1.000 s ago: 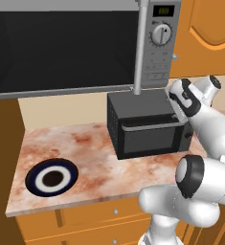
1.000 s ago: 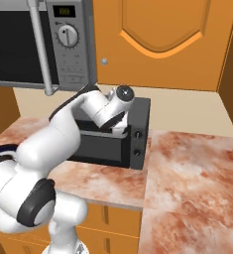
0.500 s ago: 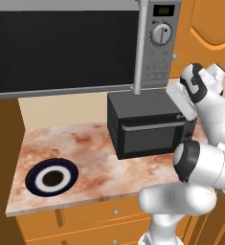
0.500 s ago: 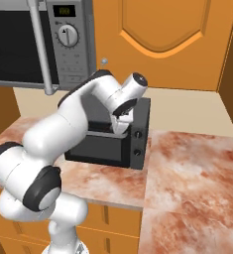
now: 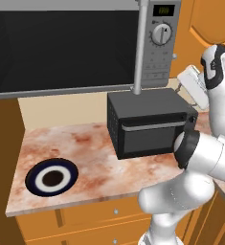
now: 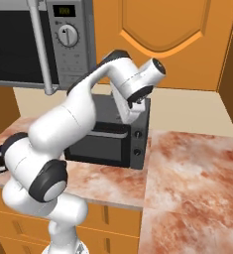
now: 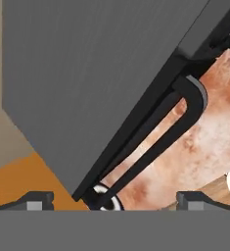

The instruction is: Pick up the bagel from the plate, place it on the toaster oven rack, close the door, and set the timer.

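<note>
far left on the marbled counter: round navy-rimmed plate (image 5: 52,177), dark centre, no bagel visible on it. middle: compact dark grey toaster oven (image 5: 150,122), glass door (image 5: 152,136) up and shut, silver handle bar running left-right. right: gripper (image 7: 114,198), fingers spread wide and empty, above the oven's top right end. timer knobs (image 6: 136,144) likely lie below and forward of it, on the front's right edge.

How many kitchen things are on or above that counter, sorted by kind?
Microwave: 1
Toaster oven: 1
Plate: 1
Total: 3
</note>
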Tool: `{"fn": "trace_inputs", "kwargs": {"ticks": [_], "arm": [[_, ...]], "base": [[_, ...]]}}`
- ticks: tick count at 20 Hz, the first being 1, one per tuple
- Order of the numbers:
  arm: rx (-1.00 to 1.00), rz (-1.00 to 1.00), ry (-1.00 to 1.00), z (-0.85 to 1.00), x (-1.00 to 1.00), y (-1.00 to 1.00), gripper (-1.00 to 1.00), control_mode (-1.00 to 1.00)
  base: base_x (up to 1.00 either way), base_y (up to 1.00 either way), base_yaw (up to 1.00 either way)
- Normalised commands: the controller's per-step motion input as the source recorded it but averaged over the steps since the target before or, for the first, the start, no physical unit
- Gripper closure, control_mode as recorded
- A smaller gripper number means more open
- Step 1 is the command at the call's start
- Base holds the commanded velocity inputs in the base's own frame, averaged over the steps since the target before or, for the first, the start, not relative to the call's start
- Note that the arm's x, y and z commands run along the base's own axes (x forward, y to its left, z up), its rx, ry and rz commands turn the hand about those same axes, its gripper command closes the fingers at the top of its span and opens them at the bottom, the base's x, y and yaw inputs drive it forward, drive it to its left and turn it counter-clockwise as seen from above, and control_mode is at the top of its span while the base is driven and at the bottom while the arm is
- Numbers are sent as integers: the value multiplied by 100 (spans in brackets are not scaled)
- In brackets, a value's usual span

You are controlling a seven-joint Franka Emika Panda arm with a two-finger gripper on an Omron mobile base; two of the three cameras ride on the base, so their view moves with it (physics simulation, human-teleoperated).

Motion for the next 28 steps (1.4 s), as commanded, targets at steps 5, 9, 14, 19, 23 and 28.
{"fn": "trace_inputs", "kwargs": {"ticks": [5,9,14,19,23,28], "arm": [[0,-6,-43,10,-56,0,-100,-100],[-1,-6,-48,-8,-84,3,-100,-100],[-12,-6,-32,0,-54,1,-100,-100],[-19,-1,-12,-2,-21,-12,-100,-100],[-16,0,0,-9,-1,-42,-100,-100],[-14,3,0,-7,0,-60,-100,-100]], "base": [[0,0,0],[0,0,0],[0,0,0],[0,0,0],[0,0,0],[0,0,0]]}}
